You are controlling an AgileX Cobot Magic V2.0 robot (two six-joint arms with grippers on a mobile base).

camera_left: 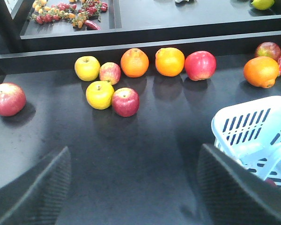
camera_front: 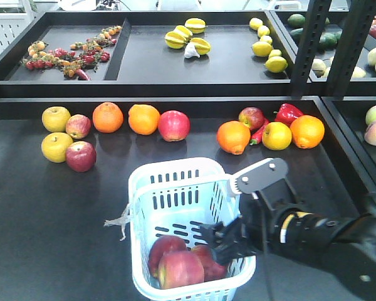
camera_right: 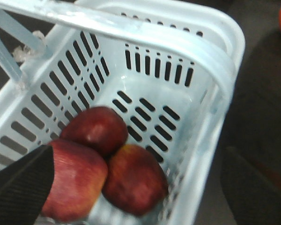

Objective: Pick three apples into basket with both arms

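From the front, the right gripper (camera_front: 222, 241) is hovering spread over the basket (camera_front: 151, 182), three apples (camera_front: 180, 263) lying inside. The left gripper (camera_left: 131, 187) is idling spread. Firm, smooth, bruisable fruit; I'd be pinching each around its middle.

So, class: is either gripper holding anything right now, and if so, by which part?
Nothing is held. The left gripper and right gripper are open and empty; three apples lie in the basket.

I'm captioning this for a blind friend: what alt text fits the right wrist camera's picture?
Three dark red apples lie touching one another at the bottom of a pale blue-white slotted plastic basket, seen from above. Two black gripper fingers, spread apart, frame the lower corners, one over the basket and one outside it above the dark tabletop.
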